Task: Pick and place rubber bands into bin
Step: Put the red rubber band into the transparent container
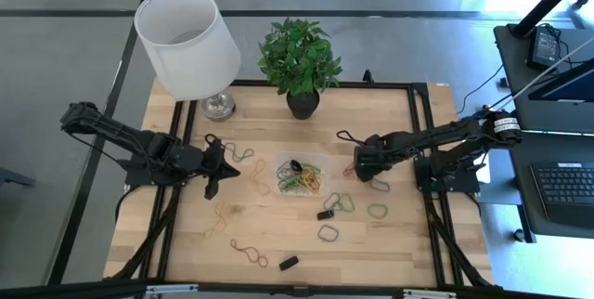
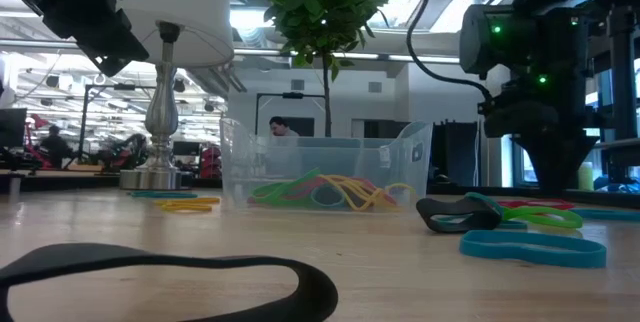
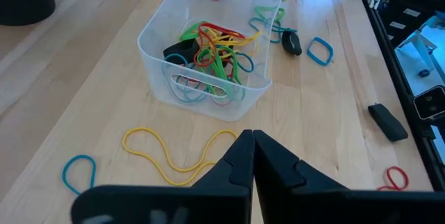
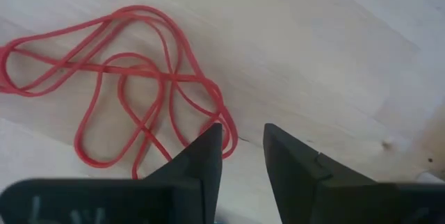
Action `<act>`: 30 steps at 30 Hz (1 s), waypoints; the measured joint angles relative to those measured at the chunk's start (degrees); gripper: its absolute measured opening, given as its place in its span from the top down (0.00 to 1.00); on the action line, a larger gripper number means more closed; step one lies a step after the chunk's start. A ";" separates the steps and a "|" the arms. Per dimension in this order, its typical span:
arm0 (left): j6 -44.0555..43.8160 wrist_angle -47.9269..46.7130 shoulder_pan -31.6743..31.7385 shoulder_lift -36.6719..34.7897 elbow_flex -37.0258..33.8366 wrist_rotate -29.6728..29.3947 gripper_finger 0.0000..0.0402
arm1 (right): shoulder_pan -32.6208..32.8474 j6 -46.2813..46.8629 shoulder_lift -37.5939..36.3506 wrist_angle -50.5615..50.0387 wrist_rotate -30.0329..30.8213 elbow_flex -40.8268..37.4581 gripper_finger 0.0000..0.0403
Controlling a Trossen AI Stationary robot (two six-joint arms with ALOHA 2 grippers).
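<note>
no readable writing; right tool (image 4: 242, 151) down beside red rubber bands (image 4: 125, 85).

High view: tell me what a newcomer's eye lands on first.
The clear bin at the table's centre, stuffed with bright rubber bands, with more loops strewn around it. Behind it stand a white lamp and a potted plant; the right gripper hovers beside the bin.

left gripper (image 3: 252, 156): jaws shut, raised | right gripper (image 4: 242, 156): jaws narrowly apart, lowered to tabletop
</note>
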 joint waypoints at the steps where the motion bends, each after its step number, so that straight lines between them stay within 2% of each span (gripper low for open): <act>1: 0.00 0.00 0.00 0.02 0.00 0.00 0.99 | 0.00 -0.04 0.00 -0.02 0.05 0.00 0.74; 12: -0.02 0.00 0.00 0.00 0.00 0.02 0.99 | 0.04 1.95 -0.25 6.89 1.35 -6.43 0.82; 16: -0.04 0.00 0.00 0.00 0.00 0.02 0.99 | 0.07 3.13 -0.24 7.19 1.33 -7.08 0.90; 20: -0.44 0.00 0.00 0.00 0.00 0.02 0.99 | 0.04 2.87 -0.03 5.16 1.57 -5.57 0.99; 24: -0.44 0.00 0.00 0.02 0.00 0.04 0.99 | 0.00 2.82 0.15 -1.17 2.83 -3.72 0.98; 30: -0.44 0.00 0.00 0.01 0.00 0.04 0.99 | 0.04 2.77 0.08 -3.81 3.01 -1.20 0.99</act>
